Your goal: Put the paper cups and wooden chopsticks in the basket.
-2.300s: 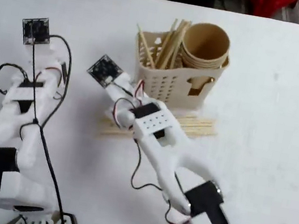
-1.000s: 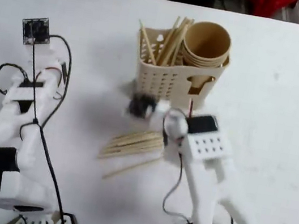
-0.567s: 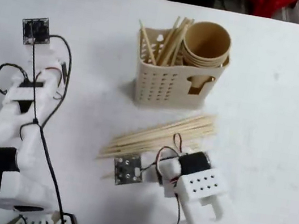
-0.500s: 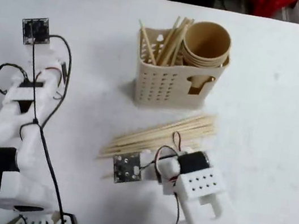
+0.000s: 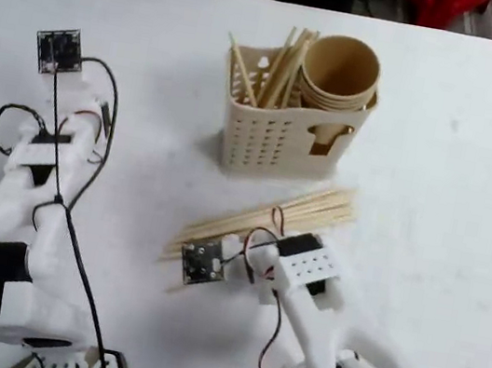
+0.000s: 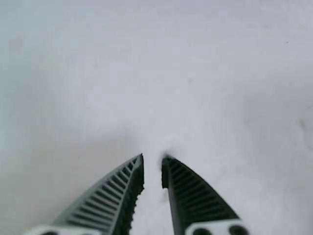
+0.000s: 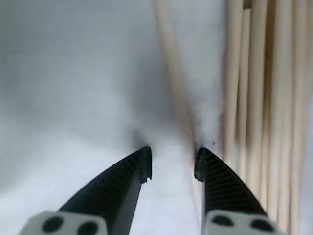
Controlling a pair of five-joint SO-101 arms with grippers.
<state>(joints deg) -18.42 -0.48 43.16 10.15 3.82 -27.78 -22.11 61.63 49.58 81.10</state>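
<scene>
Pale, thin wooden chopsticks (image 5: 317,210) lie in a loose fan on the bench (image 5: 454,181). The right claw (image 7: 172,164) sits half-open at their edge. The left claw (image 6: 152,169) is narrowly parted.

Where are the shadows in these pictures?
High view: a soft shadow on the table beside the basket. Right wrist view: a dark shadow along the loose chopstick, near the right gripper. Left wrist view: a faint shadow under the left gripper.
</scene>
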